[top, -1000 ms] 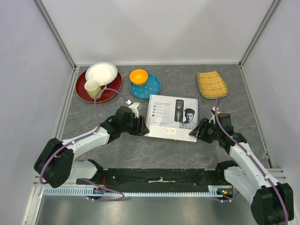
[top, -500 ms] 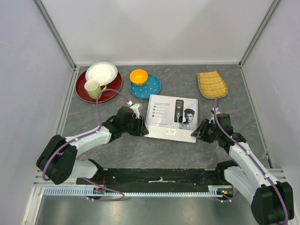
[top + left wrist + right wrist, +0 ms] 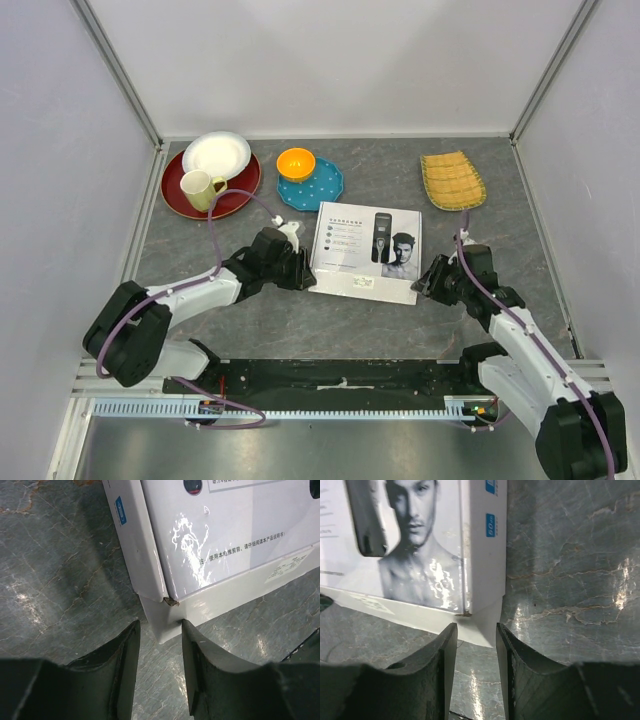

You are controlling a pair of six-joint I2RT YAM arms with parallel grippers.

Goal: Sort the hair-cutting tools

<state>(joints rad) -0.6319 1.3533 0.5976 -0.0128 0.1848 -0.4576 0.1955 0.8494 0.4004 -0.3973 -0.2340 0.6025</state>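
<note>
The hair-cutting tools are hidden; only a printed picture of a clipper shows on the lid of a closed white box (image 3: 365, 245) lying mid-table. My left gripper (image 3: 305, 275) is at the box's near left corner. In the left wrist view that corner (image 3: 165, 625) shows between the parted fingers of the left gripper (image 3: 160, 625). My right gripper (image 3: 425, 285) is at the near right corner. There the box corner (image 3: 485, 620) shows between the parted tips of the right gripper (image 3: 476, 627).
At the back left a red plate (image 3: 240, 190) carries a white plate (image 3: 217, 155) and a yellow mug (image 3: 198, 187). An orange bowl (image 3: 296, 162) rests on a teal dotted plate (image 3: 320, 190). A yellow slatted tray (image 3: 452, 180) lies back right. Walls enclose three sides.
Both grippers have narrowed their jaws at the box's near corners. The left gripper crept slightly toward its corner; the right one shifted a little nearer and rightward. The box has barely moved.
</note>
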